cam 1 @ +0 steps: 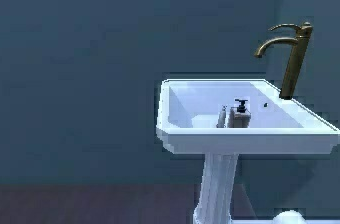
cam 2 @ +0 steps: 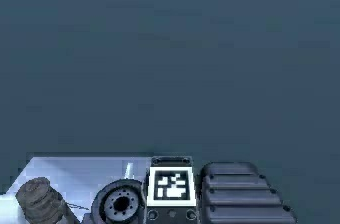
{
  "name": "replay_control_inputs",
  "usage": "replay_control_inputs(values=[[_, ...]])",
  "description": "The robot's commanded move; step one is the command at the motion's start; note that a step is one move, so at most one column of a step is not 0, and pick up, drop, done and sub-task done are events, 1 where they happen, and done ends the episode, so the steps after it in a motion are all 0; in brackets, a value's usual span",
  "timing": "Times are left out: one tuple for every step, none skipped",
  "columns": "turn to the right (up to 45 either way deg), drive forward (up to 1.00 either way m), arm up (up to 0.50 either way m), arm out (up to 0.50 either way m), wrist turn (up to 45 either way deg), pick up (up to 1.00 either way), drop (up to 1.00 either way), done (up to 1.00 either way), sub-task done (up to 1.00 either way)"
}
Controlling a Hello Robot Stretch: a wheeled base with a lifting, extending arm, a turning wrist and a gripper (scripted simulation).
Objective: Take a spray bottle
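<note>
Gripper (cam 2: 78, 208) low at the arm side view's bottom edge, left of a white marker square (cam 2: 173, 185). Its far end is indistinct, so finger spacing and any load cannot be told. The small bottle (cam 1: 240, 112), dark-nozzled and probably the spray bottle, stands upright in the pedestal sink (cam 1: 248, 140), ahead of the robot rather than on the arm's side. A turn of the base seems needed first.

Location type: bathroom in a home. The main fixture is a white pedestal sink (cam 1: 248, 140) on a slim white column (cam 1: 216, 185), set against a plain dark teal wall (cam 1: 68, 70). A tall brass-coloured faucet (cam 1: 295, 65) rises at the sink's back right corner. A small pale bottle with a dark nozzle top (cam 1: 240, 113) stands in the basin near its front edge. The floor (cam 1: 78, 205) is dark reddish-brown. A white rounded fixture (cam 1: 290, 217) sits low beside the column.
</note>
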Motion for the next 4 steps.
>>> replay_control_inputs(values=[[0.0,0.00,0.00,0.00,45.0,0.00,0.00,0.00,0.00],[0.0,0.00,0.00,0.00,45.0,0.00,0.00,0.00,0.00],[0.0,0.00,0.00,0.00,45.0,0.00,0.00,0.00,0.00],[0.0,0.00,0.00,0.00,30.0,0.00,0.00,0.00,0.00]])
